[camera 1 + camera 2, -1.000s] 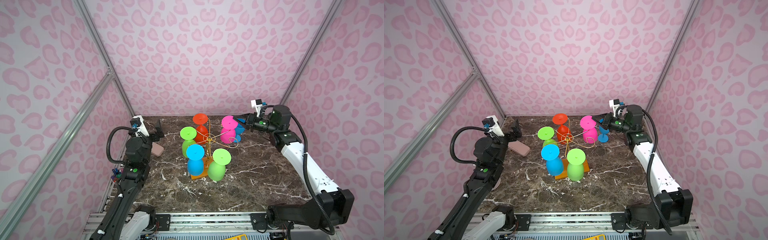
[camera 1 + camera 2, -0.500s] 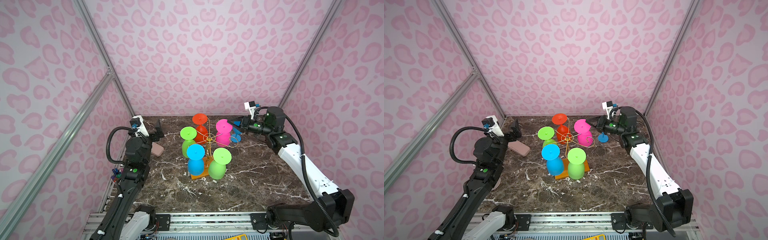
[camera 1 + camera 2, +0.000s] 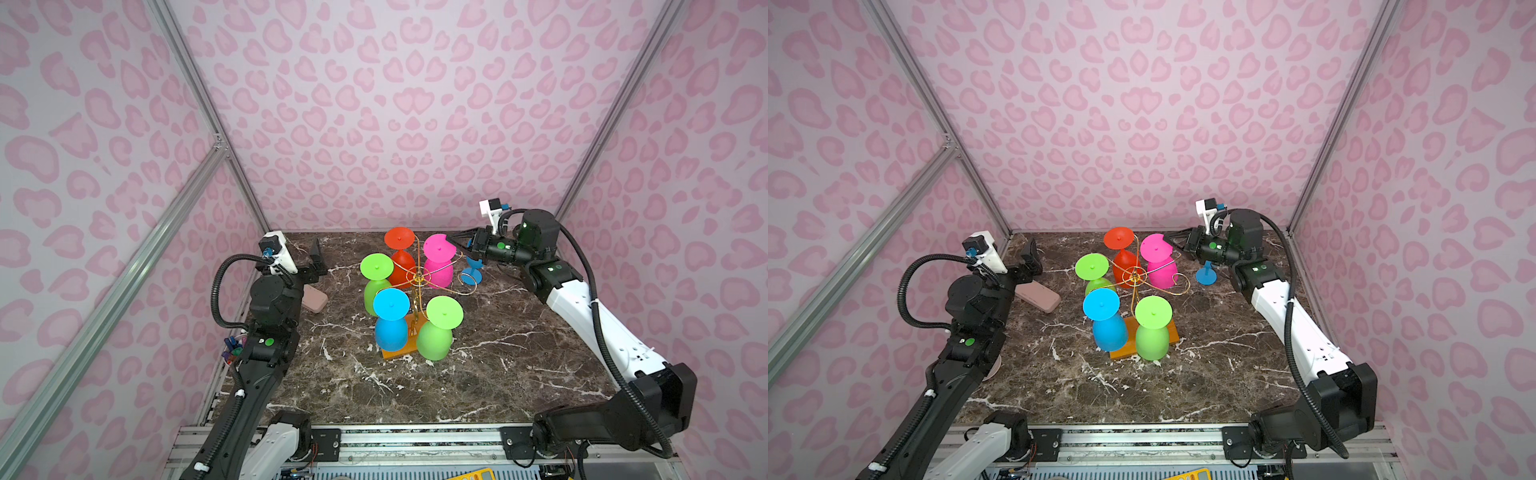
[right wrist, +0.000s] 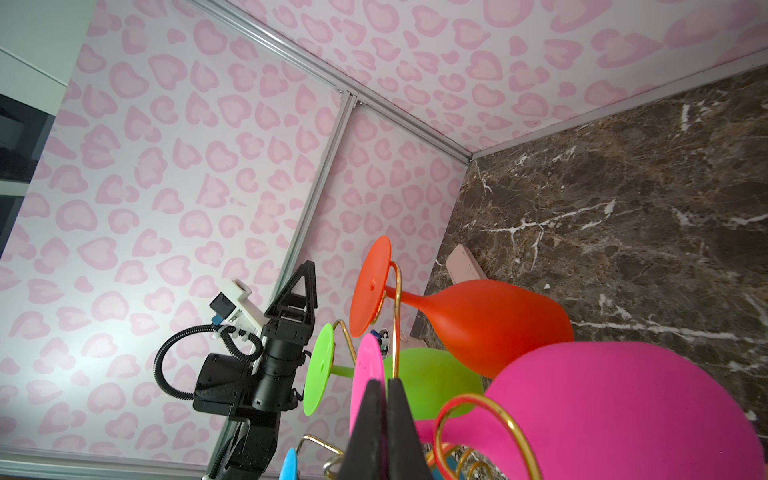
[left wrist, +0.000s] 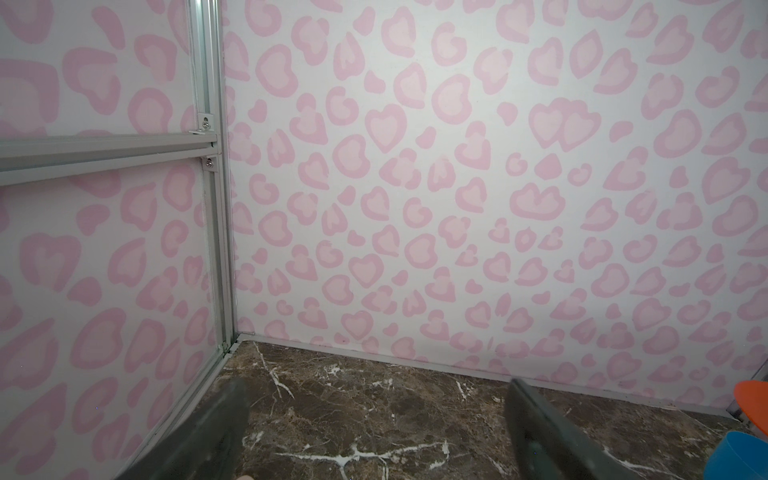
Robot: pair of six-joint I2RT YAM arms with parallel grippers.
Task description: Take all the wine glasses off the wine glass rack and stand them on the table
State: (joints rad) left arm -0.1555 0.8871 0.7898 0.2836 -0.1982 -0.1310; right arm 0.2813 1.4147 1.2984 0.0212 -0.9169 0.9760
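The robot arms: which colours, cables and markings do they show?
The left arm is mostly black, white near its base. The right arm has a long white link between black joints. Each carries a ribbed black cable, a green dot and a white camera mount. The left gripper and right gripper are black, triangular.

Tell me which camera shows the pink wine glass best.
The top views: both show the pink wine glass whole, hanging foot up on the wine glass rack. The right wrist view shows it close but cropped at the frame edge. The left wrist view misses it.
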